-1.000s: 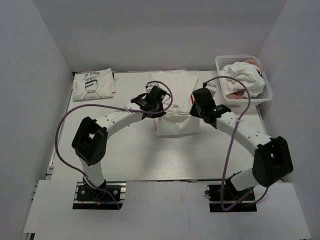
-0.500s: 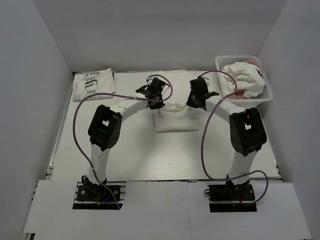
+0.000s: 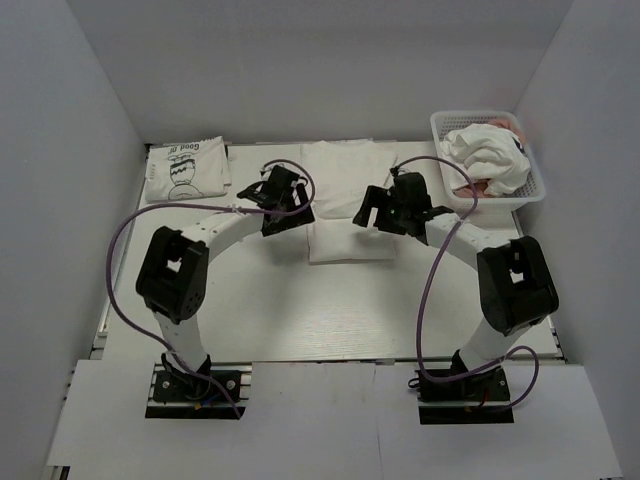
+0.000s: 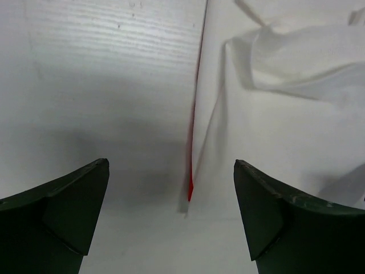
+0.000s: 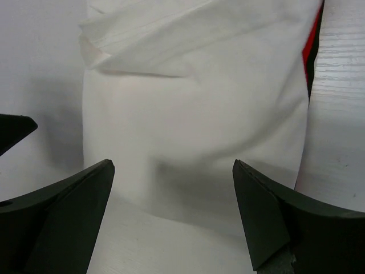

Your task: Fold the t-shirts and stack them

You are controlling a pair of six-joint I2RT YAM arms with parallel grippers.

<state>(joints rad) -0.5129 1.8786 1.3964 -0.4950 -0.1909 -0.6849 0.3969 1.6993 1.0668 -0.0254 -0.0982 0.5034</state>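
Observation:
A white t-shirt [image 3: 347, 205] lies folded in the middle of the table, with a strip of red print along its edge [image 4: 191, 177] [image 5: 311, 41]. My left gripper [image 3: 284, 210] [image 4: 171, 191] stands open just off the shirt's left side, with nothing between its fingers. At the shirt's right side my right gripper [image 3: 373, 214] [image 5: 171, 194] is also open and empty, facing the folded cloth. A folded white t-shirt with a black cartoon and lettering [image 3: 187, 168] lies at the back left. Crumpled white t-shirts [image 3: 490, 155] and a pink one [image 3: 472, 187] sit in the basket.
The white plastic lattice basket [image 3: 533, 190] stands at the back right corner. White walls close in the table on the left, back and right. Purple cables loop off both arms over the table.
Both grippers were shut on the middle shirt and have opened, letting it go. They have drawn apart to its left and right sides, and the shirt now lies folded.

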